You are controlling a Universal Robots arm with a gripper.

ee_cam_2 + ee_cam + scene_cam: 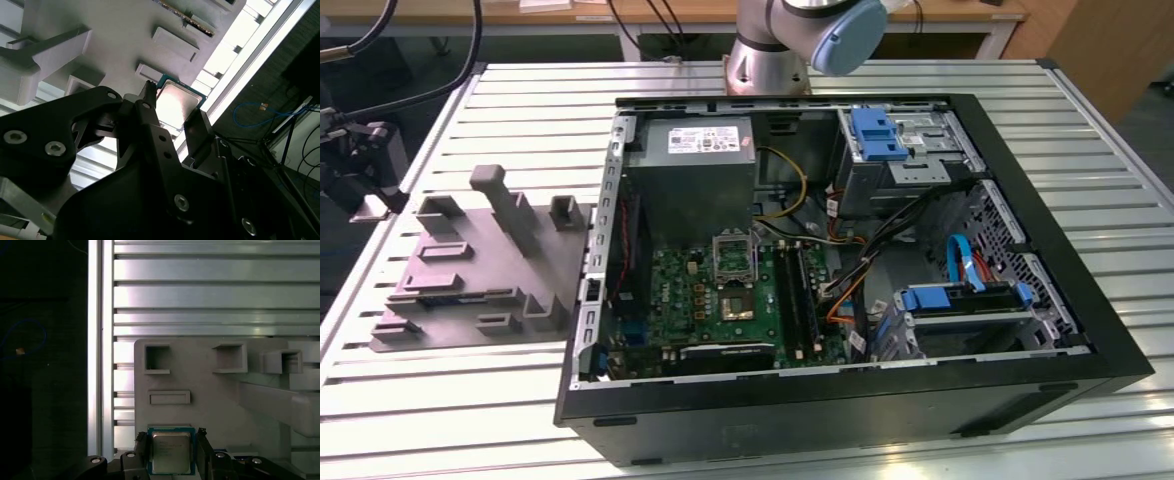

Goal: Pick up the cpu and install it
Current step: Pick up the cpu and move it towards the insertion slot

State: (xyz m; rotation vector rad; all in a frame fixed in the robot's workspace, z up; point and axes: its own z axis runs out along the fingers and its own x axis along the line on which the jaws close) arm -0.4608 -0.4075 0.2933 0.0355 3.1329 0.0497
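Pincer (171, 437) jaws are closed narrowly on the cpu (171, 452) edges, over the grey fixture (210, 390); hold it level, grip gentle, avoiding tilt.

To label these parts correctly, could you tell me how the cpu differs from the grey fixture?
The cpu is small, flat and square; the grey fixture is far larger, with pockets and raised blocks. The cpu's top is shiny metal with a teal rim; the fixture is plain matte grey. Both are straight-edged.
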